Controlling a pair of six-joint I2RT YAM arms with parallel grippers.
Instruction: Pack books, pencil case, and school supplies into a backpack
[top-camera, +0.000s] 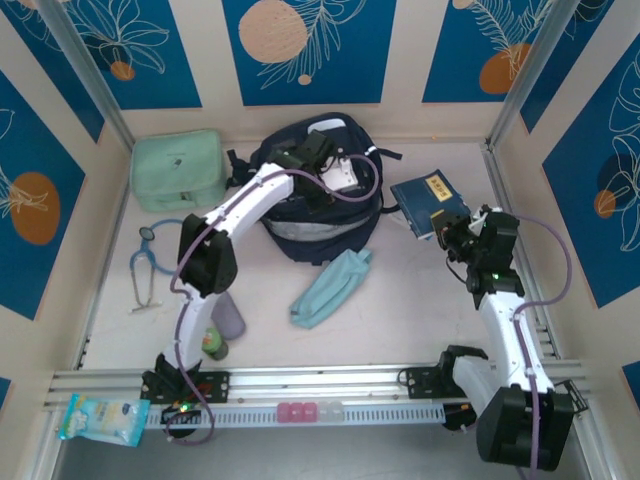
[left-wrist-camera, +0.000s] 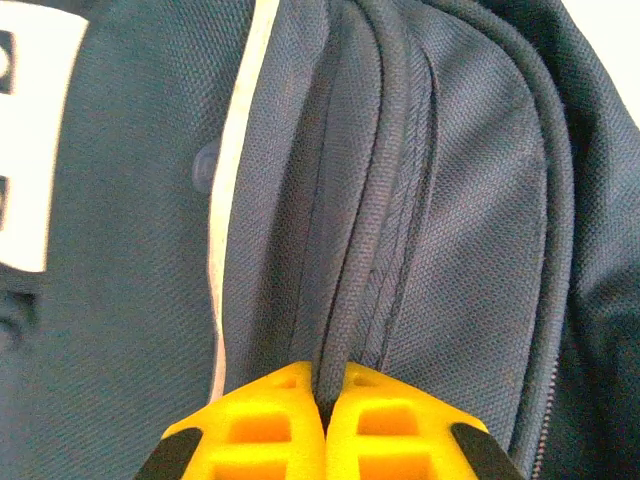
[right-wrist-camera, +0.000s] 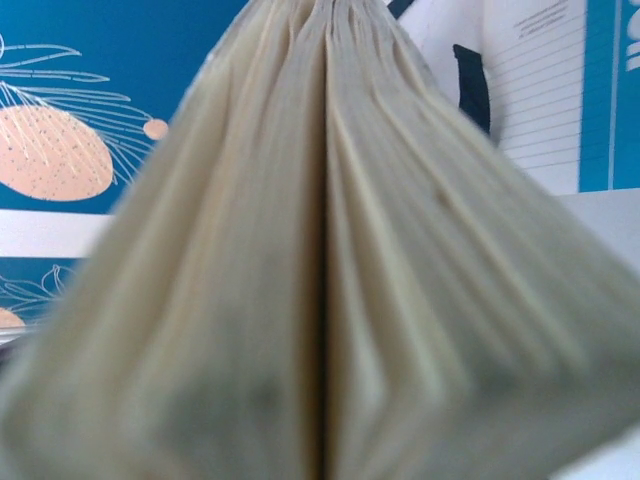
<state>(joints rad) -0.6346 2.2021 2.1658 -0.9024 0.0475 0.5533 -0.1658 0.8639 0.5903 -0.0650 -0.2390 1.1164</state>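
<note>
A robot test booth in a lab is shown: a pale table (top-camera: 420, 320) is boxed in by panels (top-camera: 300, 50) printed with blue leaf patterns, metal posts (top-camera: 90, 75) are set at the corners, and a left arm (top-camera: 235, 215) and right arm (top-camera: 505, 330) are bolted to a slotted metal rail (top-camera: 320, 380)

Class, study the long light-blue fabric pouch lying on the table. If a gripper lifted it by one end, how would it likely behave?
The long light-blue fabric pouch looks soft and creased, so it would probably sag rather than stay straight. It lies flat, so rolling seems unlikely. Pushed, its cloth might bunch up.
</note>
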